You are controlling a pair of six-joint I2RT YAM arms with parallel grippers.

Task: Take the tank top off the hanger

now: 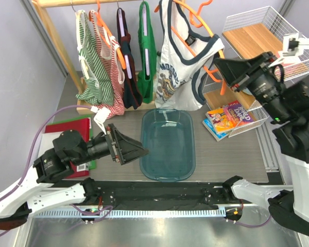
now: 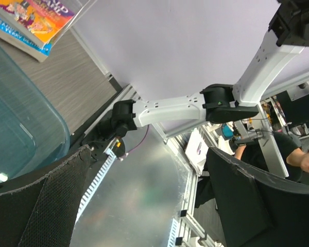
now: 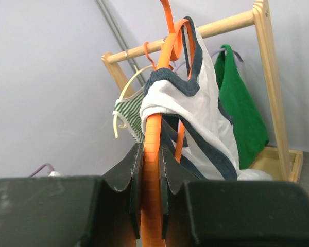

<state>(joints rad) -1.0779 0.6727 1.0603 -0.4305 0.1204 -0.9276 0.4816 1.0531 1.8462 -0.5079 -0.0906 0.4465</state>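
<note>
Top external view is showing a grey wood-grain surface [image 1: 221, 154] carrying a pale wooden rack [image 1: 56, 31] along its far edge. A translucent blue plastic tub [image 1: 167, 144] with rounded corners is lying in front of the rack. The tank top [image 1: 177, 67], soft white fabric with dark navy trim, is hanging at the rack's right end, above and behind the tub. Its straps are bunching over the hanger [image 1: 220, 51], a thin, glossy orange plastic curve that is tilting steeply.

The right pincer [image 3: 149, 154] is clamping on the hanger's lower arm, its black wedge-shaped fingers [image 3: 126, 175] pressing the orange strip from both sides. The left pincer [image 1: 136, 149] is hovering well above the surface, appearing just beside the tub's left rim from overhead, its jaws standing wide apart and gripping nothing. One of its pads [image 2: 56, 206] is showing a rough, mesh-like texture.
</note>
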